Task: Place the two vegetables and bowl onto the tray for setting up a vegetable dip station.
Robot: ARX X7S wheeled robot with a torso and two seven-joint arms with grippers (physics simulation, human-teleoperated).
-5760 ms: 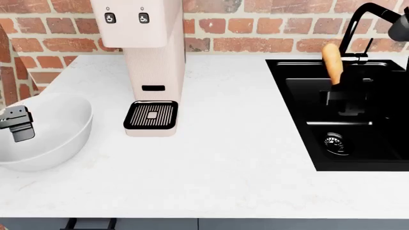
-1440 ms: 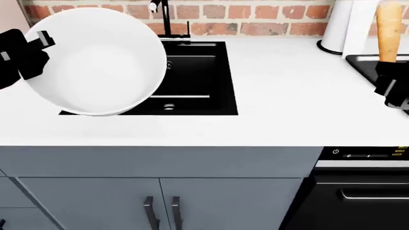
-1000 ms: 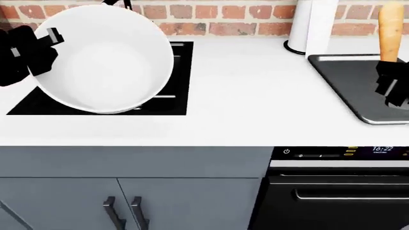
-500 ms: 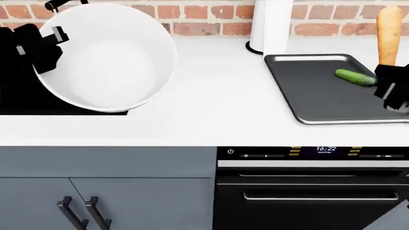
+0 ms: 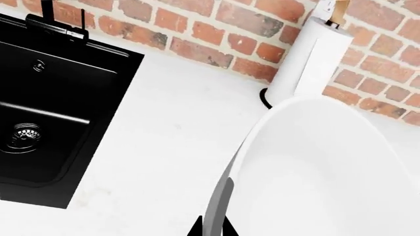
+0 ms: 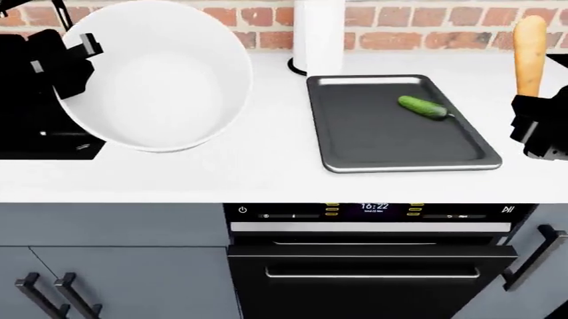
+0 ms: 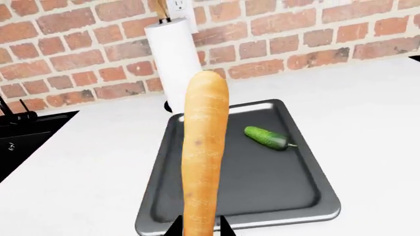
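From your head view, your left gripper (image 6: 66, 56) clamps the tilted, smooth white round bowl (image 6: 155, 76); your right gripper (image 6: 535, 126) grips the upright tapered orange carrot (image 6: 529, 56). Right wrist view: the bumpy dark-green cucumber (image 7: 266, 137) lies diagonally on the dark-grey metal tray (image 7: 249, 191).

The tray (image 6: 355, 143) is bare over its near and left parts; only the cucumber (image 6: 422, 107) lies on it, toward the far right corner. The paper towel roll (image 6: 318, 33) stands just behind the tray's far left corner. The counter (image 6: 275, 166) between the sink (image 6: 36, 133) and the tray is unobstructed.
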